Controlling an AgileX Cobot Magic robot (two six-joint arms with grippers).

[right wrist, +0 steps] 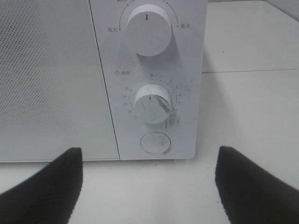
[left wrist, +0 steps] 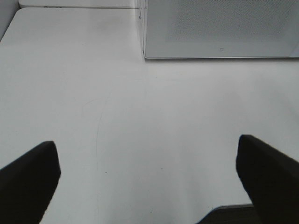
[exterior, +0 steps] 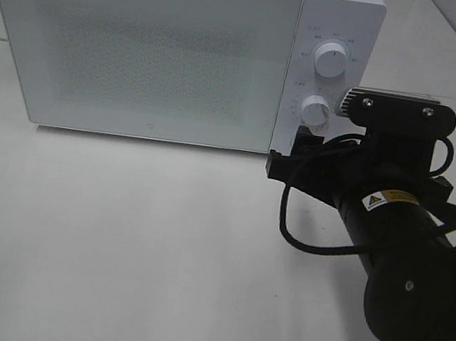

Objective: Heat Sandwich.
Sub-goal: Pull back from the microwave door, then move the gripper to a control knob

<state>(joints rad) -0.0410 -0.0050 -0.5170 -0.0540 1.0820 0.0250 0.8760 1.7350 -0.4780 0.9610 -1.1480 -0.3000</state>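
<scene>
**Right gripper (right wrist: 149, 186) faces the microwave (exterior: 143, 46)**

The microwave's door is closed and its mesh window hides the inside, so I cannot tell where the sandwich is. The right gripper, jaws wide and empty, sits just before the timer dial (right wrist: 152, 103). The left gripper (left wrist: 149, 182), spread wide, holds nothing over the white table (exterior: 115, 239).

My feeds are bright and evenly lit; the white table (exterior: 112, 256) nearly washes out, with only a soft shadow along the foot of the microwave (exterior: 142, 55). In both wrist views I see the near fingers (right wrist: 42, 191) as dark, soft-edged blurs, while the timer dial (right wrist: 152, 103) is sharp.
</scene>
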